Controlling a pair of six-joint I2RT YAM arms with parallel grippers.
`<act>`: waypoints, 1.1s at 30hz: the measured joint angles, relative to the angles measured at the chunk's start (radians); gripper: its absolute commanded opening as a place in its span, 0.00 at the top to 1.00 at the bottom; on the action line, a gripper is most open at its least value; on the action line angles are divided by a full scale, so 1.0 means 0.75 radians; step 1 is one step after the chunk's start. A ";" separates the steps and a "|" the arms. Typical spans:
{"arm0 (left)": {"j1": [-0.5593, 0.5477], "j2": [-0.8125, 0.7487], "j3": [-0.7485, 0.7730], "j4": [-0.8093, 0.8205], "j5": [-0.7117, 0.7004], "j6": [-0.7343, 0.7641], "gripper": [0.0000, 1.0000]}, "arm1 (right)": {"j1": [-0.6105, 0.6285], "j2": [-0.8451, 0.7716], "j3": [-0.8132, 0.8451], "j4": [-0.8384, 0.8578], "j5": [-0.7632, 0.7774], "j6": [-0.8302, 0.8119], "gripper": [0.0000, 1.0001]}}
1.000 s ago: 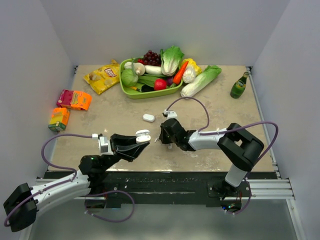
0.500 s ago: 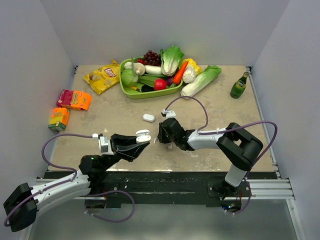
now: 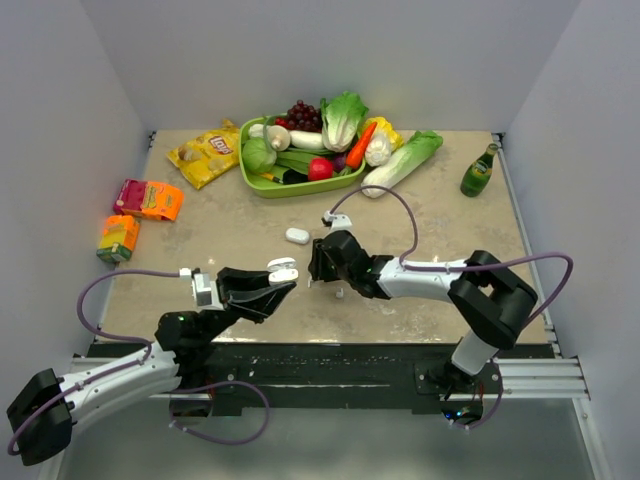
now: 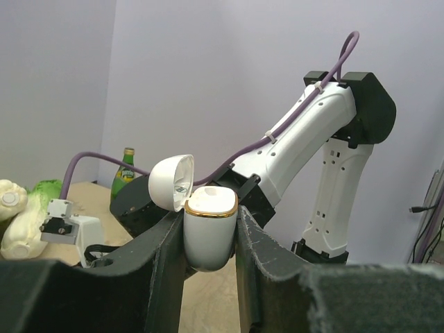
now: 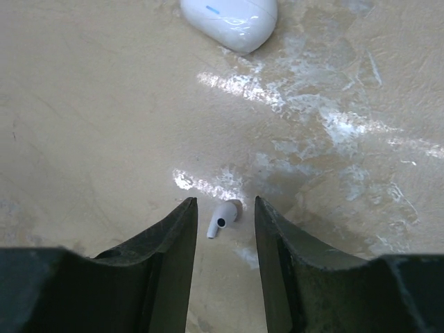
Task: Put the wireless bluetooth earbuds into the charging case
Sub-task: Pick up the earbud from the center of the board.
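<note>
- The left gripper (image 4: 209, 220) is clamped on a white pebble-shaped plastic charging case with a gold rim (image 4: 209, 244). It holds the case upright in the air with its hinged lid (image 4: 171, 182) flipped open.
- The right gripper (image 5: 223, 202) is narrowly parted, low over the beige tabletop (image 5: 104, 104), and grasps nothing.
- One tiny glossy white earbud (image 5: 222, 219) lies on the tabletop between its fingers (image 5: 173, 243) and touches neither.
- A second, closed white case (image 5: 230, 15) rests on the tabletop beyond the earbud.
</note>
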 measured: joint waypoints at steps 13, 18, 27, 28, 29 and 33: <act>0.000 -0.006 0.000 -0.001 0.000 -0.009 1.00 | 0.025 0.154 0.093 -0.070 -0.005 -0.019 0.54; 0.000 -0.006 0.000 -0.001 0.001 -0.009 1.00 | 0.027 0.166 0.106 -0.073 -0.010 -0.030 0.56; 0.000 -0.002 0.000 -0.001 0.001 -0.009 1.00 | 0.054 0.190 0.145 -0.107 0.020 -0.056 0.57; 0.000 -0.002 0.000 -0.001 0.001 -0.009 1.00 | 0.063 0.196 0.156 -0.121 0.039 -0.060 0.57; 0.000 -0.002 0.000 -0.001 0.001 -0.009 1.00 | 0.073 0.204 0.167 -0.132 0.057 -0.065 0.58; 0.000 -0.002 0.000 -0.001 0.001 -0.010 1.00 | 0.108 0.233 0.207 -0.164 0.122 -0.079 0.58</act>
